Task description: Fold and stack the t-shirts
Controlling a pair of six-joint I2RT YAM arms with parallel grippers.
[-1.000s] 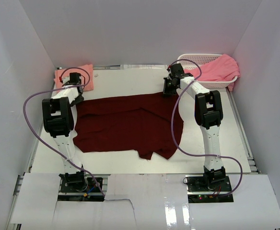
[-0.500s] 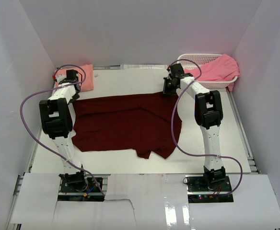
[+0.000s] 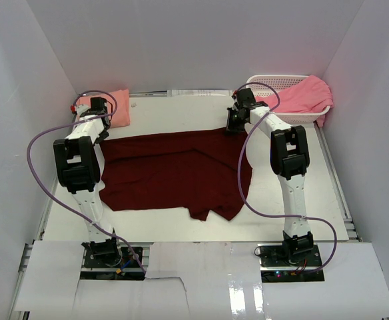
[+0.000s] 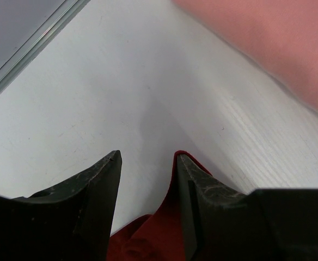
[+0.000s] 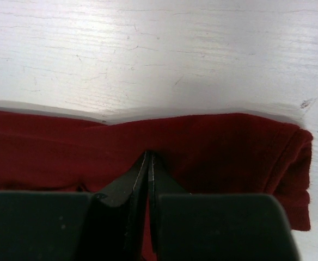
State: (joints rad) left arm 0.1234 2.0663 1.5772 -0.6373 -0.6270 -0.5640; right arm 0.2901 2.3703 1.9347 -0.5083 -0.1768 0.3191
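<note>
My right gripper (image 5: 149, 156) pinches the maroon shirt (image 3: 174, 173) at its far edge; my left gripper (image 4: 148, 155), fingers spread, should clamp the corner squarely.

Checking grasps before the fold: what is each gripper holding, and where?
Right gripper is shut on the maroon t-shirt, pinching its far edge near the corner. Left gripper is open, holding nothing.

Bright, even white light; faint shadows; glare on front panel (image 3: 244, 293); salmon-peach t-shirt (image 4: 279, 49) blurred in left wrist view.
</note>
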